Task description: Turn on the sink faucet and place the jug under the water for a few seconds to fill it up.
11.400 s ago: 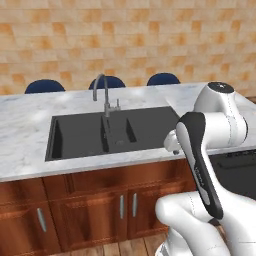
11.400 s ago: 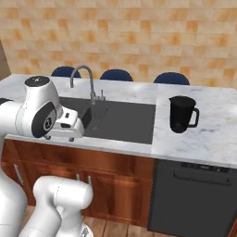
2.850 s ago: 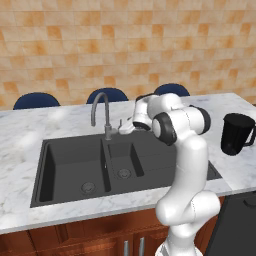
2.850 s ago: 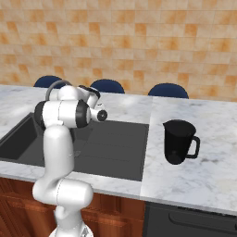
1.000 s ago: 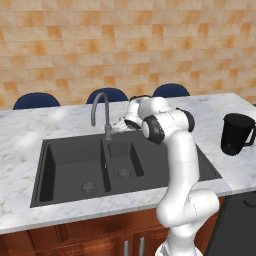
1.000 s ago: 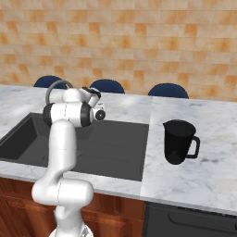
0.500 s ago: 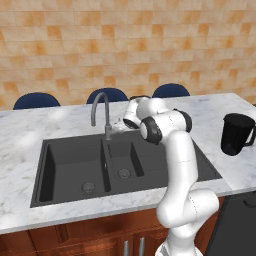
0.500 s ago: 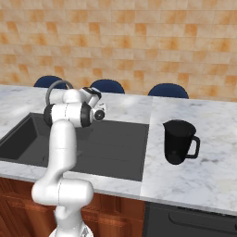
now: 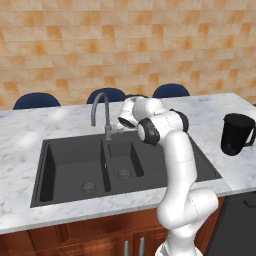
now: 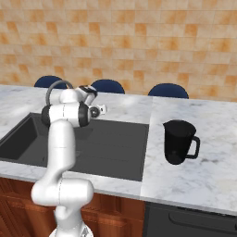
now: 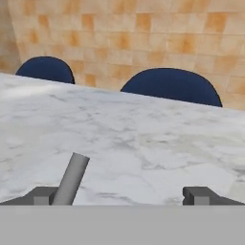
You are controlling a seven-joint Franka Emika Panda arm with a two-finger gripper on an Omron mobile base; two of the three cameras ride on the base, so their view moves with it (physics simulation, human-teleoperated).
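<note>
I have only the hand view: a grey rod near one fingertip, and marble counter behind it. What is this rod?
Observer: It is the side lever of the sink faucet. In the left base view the gripper is at the faucet's base, behind the sink.
Operator: Is the water running?
Observer: I judge not. The basin under the spout is plain dark grey, with no blue stream in it.
Operator: And where is the jug?
Observer: The jug stands upright on the counter to the right of the sink, apart from the arm, with its handle pointing away from the sink.
</note>
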